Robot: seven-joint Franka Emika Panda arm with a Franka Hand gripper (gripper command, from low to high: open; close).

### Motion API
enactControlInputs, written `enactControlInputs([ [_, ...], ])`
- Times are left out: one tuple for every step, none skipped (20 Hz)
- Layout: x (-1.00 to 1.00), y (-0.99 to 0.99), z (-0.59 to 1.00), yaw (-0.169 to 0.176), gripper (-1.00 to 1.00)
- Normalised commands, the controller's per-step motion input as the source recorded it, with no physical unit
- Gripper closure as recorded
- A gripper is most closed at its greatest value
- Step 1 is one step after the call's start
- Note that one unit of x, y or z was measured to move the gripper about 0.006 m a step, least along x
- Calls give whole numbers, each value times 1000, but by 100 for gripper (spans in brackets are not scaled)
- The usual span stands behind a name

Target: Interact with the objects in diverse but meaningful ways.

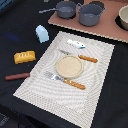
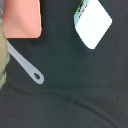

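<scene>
A gripper finger shows at the left edge of the wrist view. On the black table, the pale blue carton-shaped block [image 1: 42, 33] stands left of the placemat; it also shows in the wrist view [image 2: 94, 22]. The yellow-orange scored bread loaf [image 1: 24, 56] lies nearer the front left. The reddish-brown sausage stick [image 1: 17, 76] lies below it. A small white-and-blue piece [image 1: 76, 44] lies on the far edge of the striped placemat [image 1: 100, 75].
On the placemat are a tan plate [image 1: 69, 66], a wooden-handled knife [image 1: 80, 56] and a fork [image 1: 65, 80]. Two grey pots [image 1: 65, 9] [image 1: 91, 14] stand on a brown board [image 1: 105, 30]. The wrist view shows a board corner [image 2: 22, 17] and a pot handle [image 2: 25, 62].
</scene>
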Motion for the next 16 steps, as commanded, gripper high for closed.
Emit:
enactControlInputs([
  [-131,-109,-209,104,-100],
  [-280,-183,-240,114,-100],
  [-311,-203,-254,123,-100],
  [-309,-180,-277,136,-100],
  [-314,-223,-323,130,-100],
  [-354,-243,-300,124,-100],
  [-326,-203,-303,124,-100],
  [-286,-160,-280,125,-100],
  [-271,-169,-269,115,-100],
  [-391,-254,-357,96,-100],
  [-417,-334,-400,92,-100],
  [-414,-351,-414,92,-100],
  [-411,-360,-400,90,-100],
  [-394,-360,-394,91,-100],
  [-386,-357,-383,92,-100],
  [-371,-360,-400,95,-100],
])
